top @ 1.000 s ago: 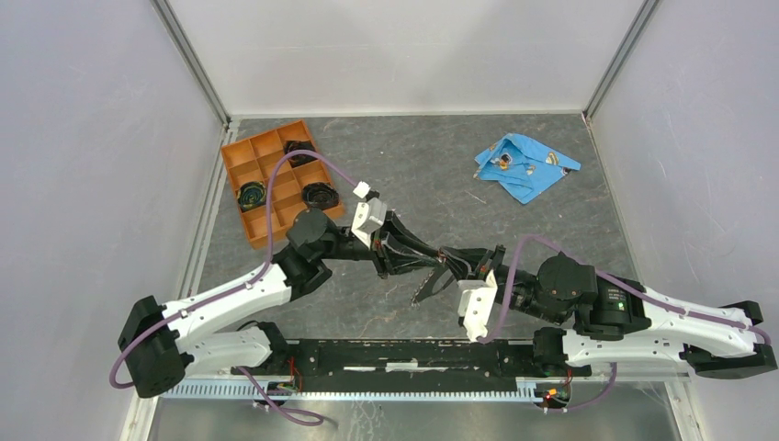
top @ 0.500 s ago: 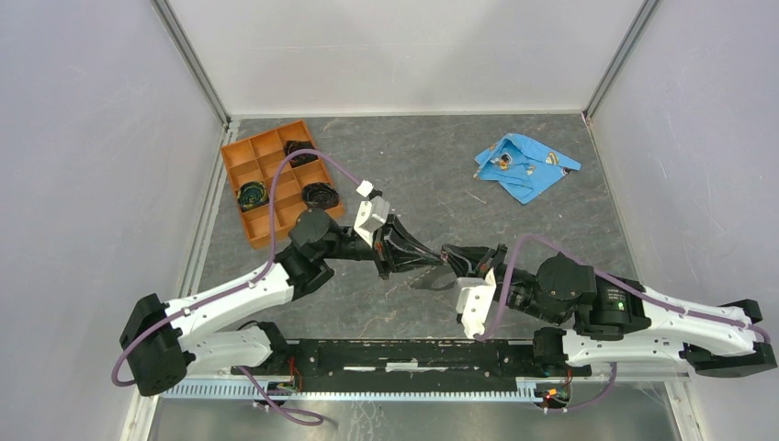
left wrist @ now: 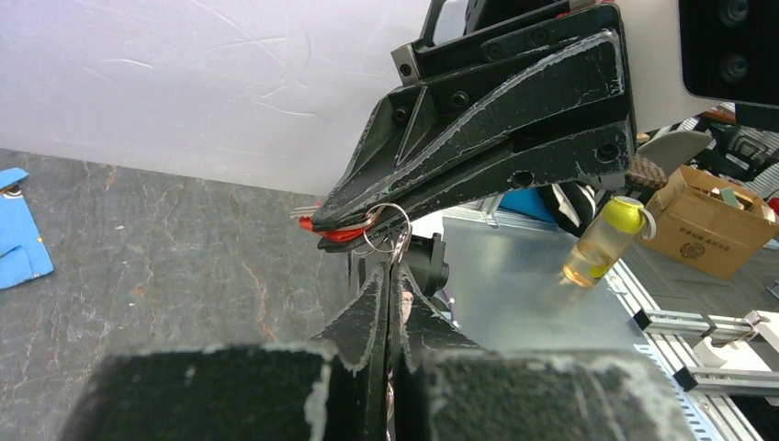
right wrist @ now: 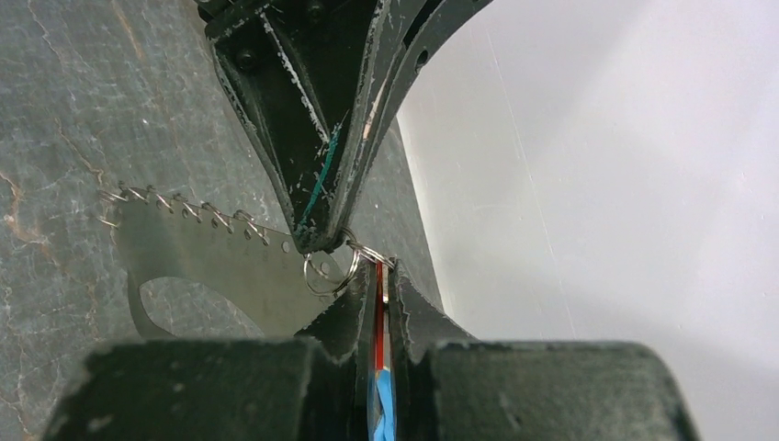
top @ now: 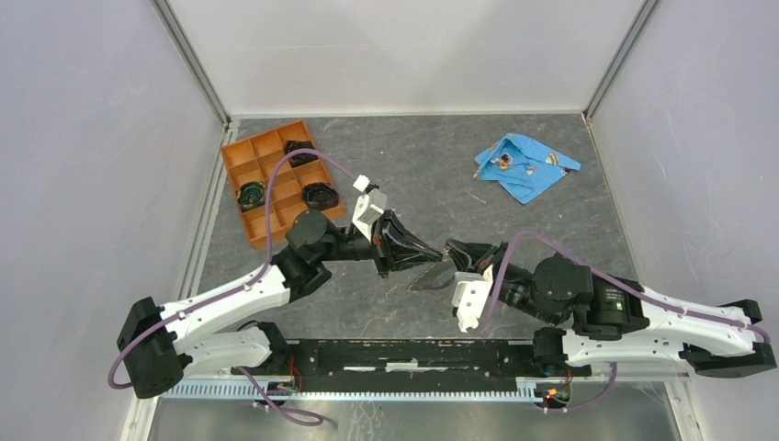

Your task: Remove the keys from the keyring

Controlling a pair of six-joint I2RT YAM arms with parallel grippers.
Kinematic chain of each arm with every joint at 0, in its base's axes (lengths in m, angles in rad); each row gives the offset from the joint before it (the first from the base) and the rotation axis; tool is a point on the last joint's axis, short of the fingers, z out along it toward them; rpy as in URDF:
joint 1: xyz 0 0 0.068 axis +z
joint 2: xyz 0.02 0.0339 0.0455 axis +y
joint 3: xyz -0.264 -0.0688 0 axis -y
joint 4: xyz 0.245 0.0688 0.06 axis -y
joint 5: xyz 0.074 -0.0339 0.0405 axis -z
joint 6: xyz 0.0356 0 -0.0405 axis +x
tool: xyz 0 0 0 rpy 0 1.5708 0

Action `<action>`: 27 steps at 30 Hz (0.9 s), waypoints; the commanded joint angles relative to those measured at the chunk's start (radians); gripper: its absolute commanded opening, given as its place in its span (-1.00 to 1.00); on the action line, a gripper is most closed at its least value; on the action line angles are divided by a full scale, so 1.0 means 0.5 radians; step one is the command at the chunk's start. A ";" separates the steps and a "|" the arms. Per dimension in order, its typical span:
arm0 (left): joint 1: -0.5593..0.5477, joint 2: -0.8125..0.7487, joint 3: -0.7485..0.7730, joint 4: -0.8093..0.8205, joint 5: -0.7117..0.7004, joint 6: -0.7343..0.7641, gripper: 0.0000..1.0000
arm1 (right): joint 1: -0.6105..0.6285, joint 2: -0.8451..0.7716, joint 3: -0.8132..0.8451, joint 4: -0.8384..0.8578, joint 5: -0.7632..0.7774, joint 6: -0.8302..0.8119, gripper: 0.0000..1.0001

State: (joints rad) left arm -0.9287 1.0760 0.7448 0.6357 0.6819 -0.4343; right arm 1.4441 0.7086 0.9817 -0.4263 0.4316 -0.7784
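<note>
Between both jaws' tips — keyring [right wrist: 333, 268], red key [left wrist: 342, 234]

Tray [top: 276, 179] far left, cloth [top: 525, 165] far right; left gripper [top: 437, 257], right gripper [top: 451, 247] tip-to-tip at centre (keyring [right wrist: 331, 269], key [left wrist: 340, 233] between them).

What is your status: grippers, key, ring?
Left gripper shut on ring. Right gripper shut on key. Key not yet off ring, both held above table. Nothing in the way.

Red-headed key [left wrist: 338, 235], silvery wire keyring [right wrist: 331, 269] alongside
</note>
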 commanded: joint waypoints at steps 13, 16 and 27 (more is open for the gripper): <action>0.229 0.157 0.033 0.151 0.081 -0.576 -0.96 | 0.006 -0.013 0.089 -0.012 0.118 -0.002 -0.99; 0.266 0.177 0.017 0.223 0.093 -0.658 -0.96 | 0.003 0.003 0.068 -0.031 0.147 0.012 -0.99; 0.283 0.239 0.035 0.319 0.146 -0.811 -0.96 | 0.020 0.025 0.031 -0.027 0.252 -0.015 -0.99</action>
State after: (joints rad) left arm -0.7948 1.1881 0.7521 0.7132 0.7441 -0.7746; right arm 1.4448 0.7238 0.9817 -0.4664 0.5335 -0.7834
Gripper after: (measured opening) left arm 0.022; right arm 0.079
